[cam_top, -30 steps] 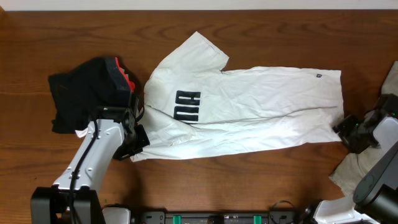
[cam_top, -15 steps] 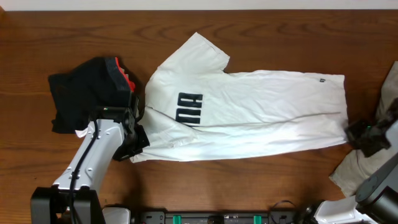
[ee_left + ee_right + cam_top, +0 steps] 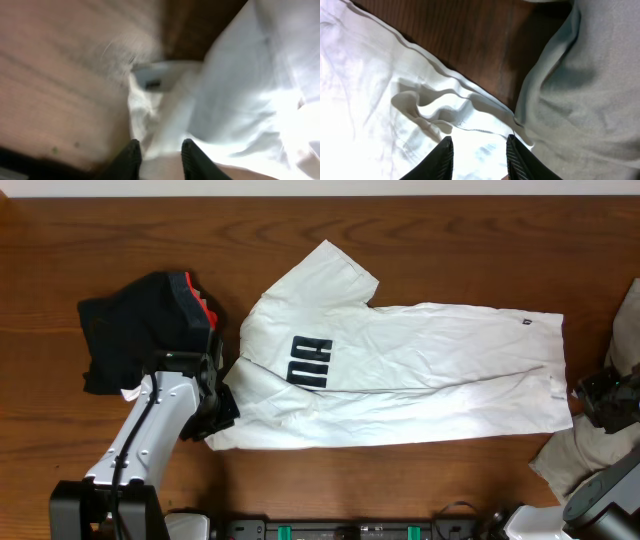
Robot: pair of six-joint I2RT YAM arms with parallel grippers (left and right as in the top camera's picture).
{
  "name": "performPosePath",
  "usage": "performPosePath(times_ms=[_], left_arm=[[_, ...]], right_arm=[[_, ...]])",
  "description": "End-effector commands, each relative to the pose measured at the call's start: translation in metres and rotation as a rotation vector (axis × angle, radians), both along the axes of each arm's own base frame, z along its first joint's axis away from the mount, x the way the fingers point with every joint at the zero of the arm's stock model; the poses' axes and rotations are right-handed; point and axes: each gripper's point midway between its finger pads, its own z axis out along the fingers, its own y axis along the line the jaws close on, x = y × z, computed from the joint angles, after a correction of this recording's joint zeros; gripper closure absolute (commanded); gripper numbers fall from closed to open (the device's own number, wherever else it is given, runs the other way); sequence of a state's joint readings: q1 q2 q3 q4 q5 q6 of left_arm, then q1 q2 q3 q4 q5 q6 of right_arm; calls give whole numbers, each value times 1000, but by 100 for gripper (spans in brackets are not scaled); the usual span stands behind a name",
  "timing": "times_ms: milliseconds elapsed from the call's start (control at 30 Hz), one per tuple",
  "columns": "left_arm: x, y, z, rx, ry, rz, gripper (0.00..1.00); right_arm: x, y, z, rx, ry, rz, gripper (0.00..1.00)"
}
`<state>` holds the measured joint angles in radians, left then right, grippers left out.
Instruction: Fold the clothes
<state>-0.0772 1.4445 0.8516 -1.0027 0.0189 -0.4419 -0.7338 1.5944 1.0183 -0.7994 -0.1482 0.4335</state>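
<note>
The clothes lie on a brown table. A white T-shirt (image 3: 420, 380) with black letters (image 3: 306, 363) is stretched sideways across the middle, one sleeve (image 3: 335, 270) pointing to the back. My left gripper (image 3: 218, 408) sits at the shirt's lower left corner. In the left wrist view its jaws (image 3: 161, 155) stand open, with the bunched white edge (image 3: 150, 95) just ahead of the tips. My right gripper (image 3: 588, 394) is at the shirt's right hem. Its jaws (image 3: 477, 150) are open over the rumpled white hem (image 3: 435, 107).
A black garment (image 3: 135, 330) with an orange-red band (image 3: 203, 308) is heaped at the left, close behind my left arm. A pale grey-beige garment (image 3: 575, 455) (image 3: 590, 75) lies at the right edge, touching the shirt's hem. Bare wood (image 3: 470, 40) shows beyond the hem.
The shirt was drawn to the right and pulled flatter as my right gripper moved right. My left gripper, shut on the cloth before, now has its jaws apart.
</note>
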Motion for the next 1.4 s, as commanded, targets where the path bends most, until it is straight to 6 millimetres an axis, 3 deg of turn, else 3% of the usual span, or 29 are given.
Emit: performPosePath(times_ms=[0,100,200,367,500,667,800,1033,1167,1367], left_arm=[[4,3,13,16,0,-1,65],[7,2,32,9,7,-1,63],[27,-10,54,-55,-57,-53,63],[89,-48,92,-194,-311,-261,55],[129,-65,101,-196,-422,-364,55],[179,-76,68,-191,-423,-446,53],[227,-85,42,-189,-446,-498,53],[310,-98,19,-157,-605,-582,30],[331,-101,1,-142,-651,-595,23],[335,-101,-37,-141,-618,-616,23]], right_arm=[[13,-1,14,8,-70,22,64],[34,11,26,53,-180,119,62],[55,28,38,87,-285,236,61],[85,61,49,73,-375,440,53],[106,94,56,61,-438,596,47],[119,124,59,43,-460,726,43],[118,133,58,47,-456,760,43],[104,135,49,67,-392,776,43],[92,130,41,52,-312,763,44],[88,128,38,50,-289,761,45]])
